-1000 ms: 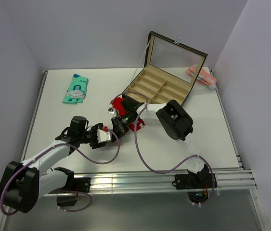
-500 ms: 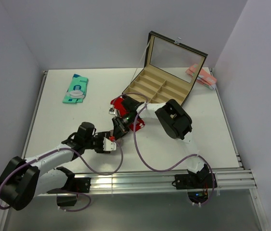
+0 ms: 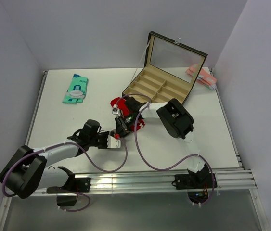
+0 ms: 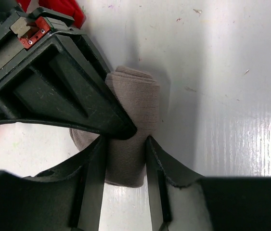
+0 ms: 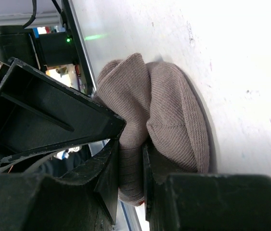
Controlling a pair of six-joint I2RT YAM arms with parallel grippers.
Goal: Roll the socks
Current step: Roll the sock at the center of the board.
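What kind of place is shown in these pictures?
Probably a robot lab bench: two robot arms bolted to a metal rail, a white table closed in by plain walls, loose purple cables.

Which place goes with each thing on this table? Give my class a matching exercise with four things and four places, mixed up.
Things:
1 teal sock
2 pink bundle
3 open box
4 grey-brown fabric roll

Places:
A pinched between the fingers of the left gripper
B far right edge
C far left
D far side, right of centre, lid raised

Pairs: 1-C; 2-B; 3-D; 4-A
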